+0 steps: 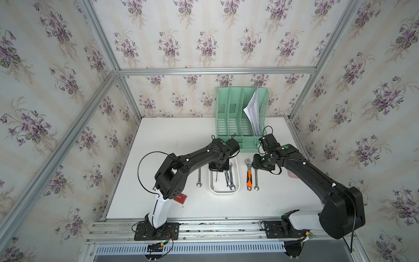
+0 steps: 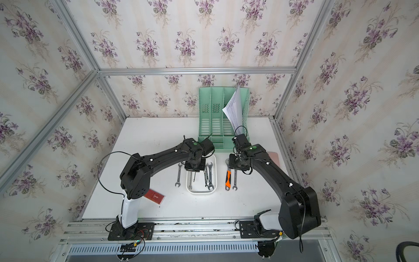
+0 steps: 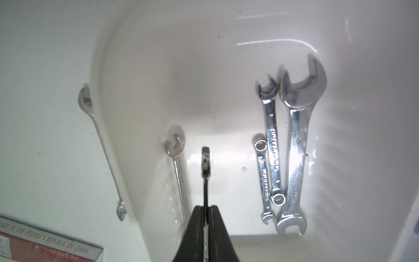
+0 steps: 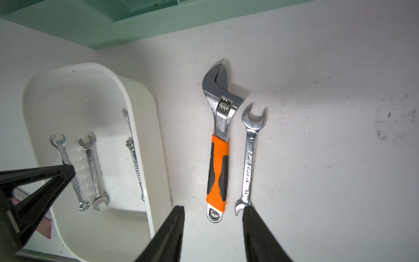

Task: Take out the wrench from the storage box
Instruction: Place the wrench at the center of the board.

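White table (image 1: pixel 181 140), flowery walls all around. Storage box (image 1: pixel 238 181) near the middle of a top view, other wrenches (image 3: pixel 292 145) lying flat inside. Left claw (image 3: pixel 205 207) squeezed tight on a thin wrench (image 3: pixel 205 163), seen edge-on, over the box floor. Right claw (image 4: pixel 214 209) partly wide, holding nothing, above an orange-handled wrench (image 4: pixel 217 172) on the table.
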Available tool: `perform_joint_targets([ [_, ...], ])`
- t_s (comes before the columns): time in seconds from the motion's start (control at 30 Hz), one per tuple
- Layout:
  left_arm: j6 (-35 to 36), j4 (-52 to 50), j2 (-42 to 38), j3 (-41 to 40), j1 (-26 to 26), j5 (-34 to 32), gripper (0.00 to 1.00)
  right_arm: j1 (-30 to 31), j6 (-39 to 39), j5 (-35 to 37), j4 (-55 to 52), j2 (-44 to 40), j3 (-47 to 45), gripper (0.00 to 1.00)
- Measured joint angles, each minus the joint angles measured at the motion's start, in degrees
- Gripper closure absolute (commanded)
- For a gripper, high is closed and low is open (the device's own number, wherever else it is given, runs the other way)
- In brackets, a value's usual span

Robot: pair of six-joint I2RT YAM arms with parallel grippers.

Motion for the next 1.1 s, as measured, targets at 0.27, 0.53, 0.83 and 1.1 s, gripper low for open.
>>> perform_joint_targets([
  [0.27,1.44,-2.05,-4.37,1.22,2.43,-1.14,0.94,0.00,-0.15,-0.02,0.02,0.00,0.00,0.52],
  [0.53,2.64,-2.58,-7.63,-0.96,5.22,-1.29,0.94,0.00,-0.20,-0.02,0.00,0.00,0.00,0.52],
  [0.83,4.81,-1.20,-10.14,-8.46,10.73,-2.64,0.95,0.00,-0.20,-0.04,-0.11,0.00,0.13,0.53],
  [1.1,7.13,2.38,-7.91,-15.15,13.25,-3.26,0.94,0.07,-0.15,-0.22,-0.24,0.00,0.98,0.53],
])
